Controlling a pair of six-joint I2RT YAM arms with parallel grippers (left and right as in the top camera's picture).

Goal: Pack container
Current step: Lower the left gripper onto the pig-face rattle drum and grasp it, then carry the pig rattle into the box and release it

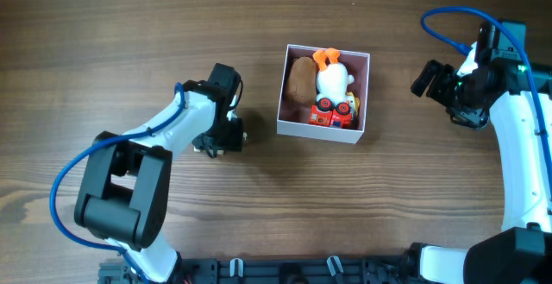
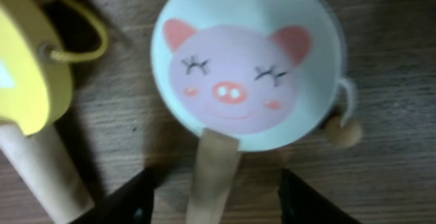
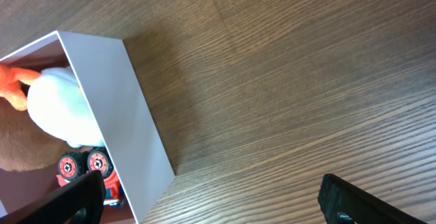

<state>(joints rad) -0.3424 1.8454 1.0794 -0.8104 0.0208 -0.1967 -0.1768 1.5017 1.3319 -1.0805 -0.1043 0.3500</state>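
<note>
The left gripper (image 2: 216, 185) has its two dark fingers spread, one on either side of the pale wooden handle (image 2: 211, 173) of a round, white-rimmed toy drum with a pink pig face (image 2: 235, 67). A gap shows on both sides, so the fingers clasp nothing. The drum lies flat on the brown wooden table (image 1: 129, 25), its handle pointing back between the fingers, with a small wooden bead (image 2: 343, 132) on a string at its edge and a yellow wooden toy (image 2: 27, 60) just beside it. The right gripper (image 3: 211, 183) is also spread wide and empty, hanging above bare table. The square, shallow, open-topped container (image 1: 315, 129), white outside and dusty pink inside, sits flat with its opening facing up, turned slightly off square to the table's edges. Being square, it has no clear long axis. It holds a brown plush (image 1: 300, 78), a white plush toy with orange parts (image 1: 332, 81) and a red toy car (image 1: 328, 111). It lies between the two grippers, apart from both, and in the right wrist view its white wall is near the right gripper's left finger.
</note>
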